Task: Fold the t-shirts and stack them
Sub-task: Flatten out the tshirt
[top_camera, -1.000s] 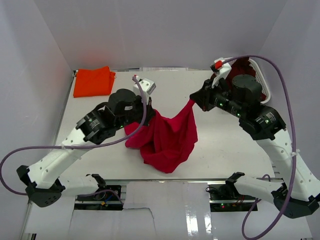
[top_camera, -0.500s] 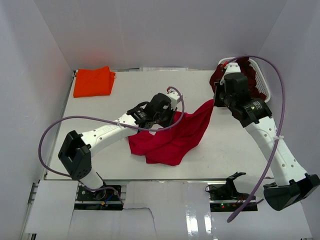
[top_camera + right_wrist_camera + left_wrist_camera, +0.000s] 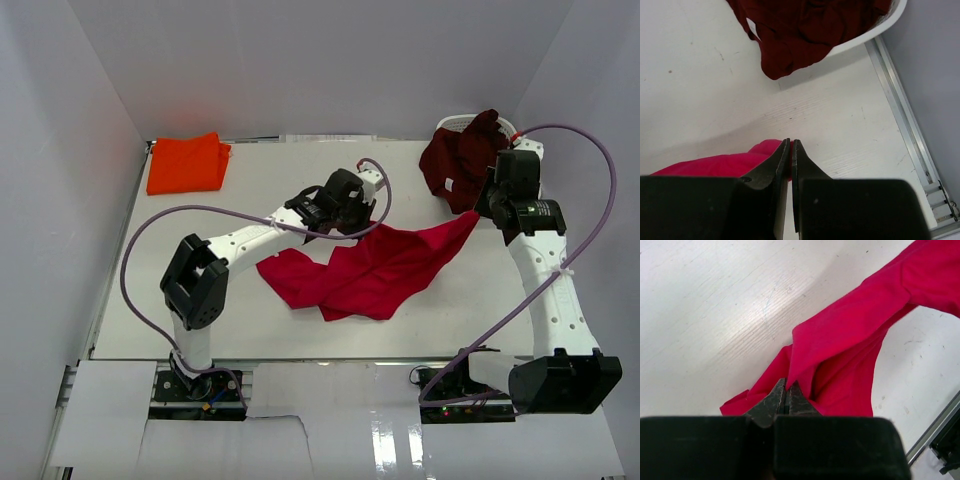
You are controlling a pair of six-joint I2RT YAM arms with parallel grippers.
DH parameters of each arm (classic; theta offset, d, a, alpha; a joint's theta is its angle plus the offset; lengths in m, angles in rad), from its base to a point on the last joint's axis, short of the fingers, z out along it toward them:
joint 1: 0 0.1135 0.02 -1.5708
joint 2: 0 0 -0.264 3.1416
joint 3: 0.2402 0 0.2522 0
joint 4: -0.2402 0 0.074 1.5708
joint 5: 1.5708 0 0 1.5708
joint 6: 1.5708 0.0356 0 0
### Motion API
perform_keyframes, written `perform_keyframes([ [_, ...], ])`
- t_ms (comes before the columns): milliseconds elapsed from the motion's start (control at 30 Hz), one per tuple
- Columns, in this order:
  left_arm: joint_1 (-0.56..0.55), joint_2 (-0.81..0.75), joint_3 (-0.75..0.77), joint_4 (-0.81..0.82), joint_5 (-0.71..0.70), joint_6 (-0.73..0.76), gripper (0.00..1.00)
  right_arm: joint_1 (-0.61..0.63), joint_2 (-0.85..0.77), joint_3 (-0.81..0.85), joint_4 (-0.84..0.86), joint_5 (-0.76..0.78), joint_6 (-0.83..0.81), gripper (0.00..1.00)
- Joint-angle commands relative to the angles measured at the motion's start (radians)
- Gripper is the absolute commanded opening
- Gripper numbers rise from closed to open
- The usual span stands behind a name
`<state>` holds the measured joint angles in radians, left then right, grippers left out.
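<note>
White table [image 3: 250, 170], left pincer [image 3: 786, 390] and right pincer [image 3: 790, 145] outstretched, wide apart; each clamped on crimson t-shirt [image 3: 380, 270]

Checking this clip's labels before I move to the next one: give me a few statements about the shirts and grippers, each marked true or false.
1. The left gripper and the right gripper both pinch the crimson shirt. True.
2. The orange shirt lies in the basket. False: it lies folded on the table, at the far left corner.
3. The maroon shirt hangs over the basket's rim. True.
4. The crimson shirt is folded into a neat rectangle. False: it is wrinkled and stretched out between the two grippers.
5. The orange and crimson shirts touch. False: they lie well apart.
</note>
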<state>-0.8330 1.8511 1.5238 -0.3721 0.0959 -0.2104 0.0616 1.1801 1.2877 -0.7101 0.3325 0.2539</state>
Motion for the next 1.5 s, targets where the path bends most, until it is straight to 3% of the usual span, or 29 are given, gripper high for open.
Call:
perform_keyframes([
  [0, 0.006, 0.045, 0.073, 0.016, 0.062, 0.0, 0.0, -0.016, -0.007, -0.011, 0.012, 0.03, 0.028, 0.08],
  [200, 0.006, 0.169, 0.197, 0.025, 0.084, 0.016, 0.0, -0.017, -0.02, -0.03, 0.029, 0.007, 0.028, 0.08],
  [333, 0.005, 0.217, 0.262, 0.025, 0.082, 0.002, 0.4, -0.019, -0.023, -0.036, 0.027, -0.003, 0.027, 0.08],
  [533, 0.07, 0.177, 0.271, 0.055, 0.111, 0.006, 0.45, -0.02, -0.025, -0.036, 0.027, -0.018, 0.019, 0.08],
  [633, 0.222, 0.114, 0.181, 0.113, 0.419, -0.03, 0.55, -0.02, -0.025, -0.033, 0.027, -0.039, 0.019, 0.08],
  [667, 0.268, 0.097, 0.144, 0.172, 0.506, -0.041, 0.65, -0.019, -0.025, -0.031, 0.027, -0.05, 0.018, 0.08],
  [700, 0.352, 0.077, 0.1, 0.218, 0.697, -0.05, 0.69, -0.02, -0.023, -0.031, 0.027, -0.055, 0.016, 0.08],
  [767, 0.42, 0.031, -0.025, 0.339, 0.845, -0.07, 0.74, -0.02, -0.02, -0.028, 0.028, -0.067, 0.016, 0.08],
  [900, 0.523, 0.037, -0.059, 0.293, 0.964, 0.037, 0.71, -0.02, -0.019, -0.025, 0.029, -0.089, 0.013, 0.08],
  [1100, 0.528, 0.238, 0.186, -0.066, 1.102, 0.298, 0.61, -0.022, -0.014, -0.019, 0.026, -0.102, 0.005, 0.08],
  [1467, 0.525, 0.352, 0.245, -0.208, 1.078, 0.359, 0.62, -0.02, -0.016, -0.018, 0.024, -0.125, 0.005, 0.08],
])
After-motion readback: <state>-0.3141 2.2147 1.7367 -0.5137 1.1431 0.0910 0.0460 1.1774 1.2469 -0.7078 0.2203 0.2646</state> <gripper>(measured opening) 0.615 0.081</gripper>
